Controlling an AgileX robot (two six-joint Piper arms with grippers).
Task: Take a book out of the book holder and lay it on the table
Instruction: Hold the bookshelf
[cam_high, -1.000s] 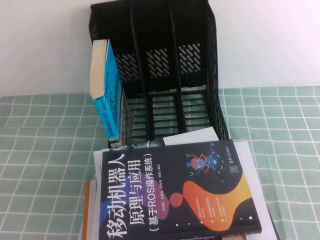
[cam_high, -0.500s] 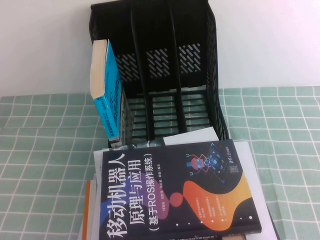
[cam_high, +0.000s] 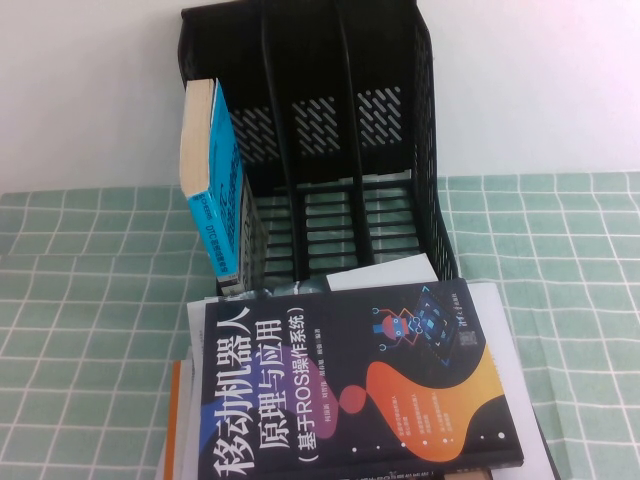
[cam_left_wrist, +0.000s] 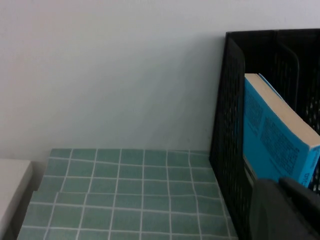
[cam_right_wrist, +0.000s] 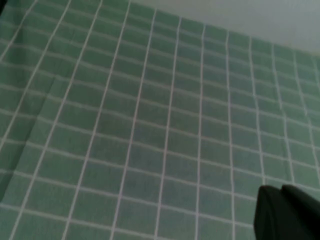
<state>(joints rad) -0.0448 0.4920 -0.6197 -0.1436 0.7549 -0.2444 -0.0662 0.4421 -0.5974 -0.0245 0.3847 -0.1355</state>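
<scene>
Book (cam_high: 214, 180): upright in book holder (cam_high: 330, 120), leftmost slot.
Left gripper (cam_left_wrist: 285, 210): beside holder; fingers closed.
Right gripper (cam_right_wrist: 287, 212): over worktop (cam_right_wrist: 150, 125), fingers closed, empty.

Dark navy book (cam_high: 350, 385) flat atop white papers (cam_high: 500, 300); white wall (cam_high: 90, 90) behind.

place: probably office | cues: book holder (cam_high: 330, 130), robotics book (cam_high: 350, 380), white wall (cam_high: 90, 90)

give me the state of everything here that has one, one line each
book: upright in the book holder's leftmost slot, not yet out
book holder: standing, other two slots empty
dark navy book: lying flat on a stack in front
left gripper: near the book
right gripper: shut, over bare table
</scene>
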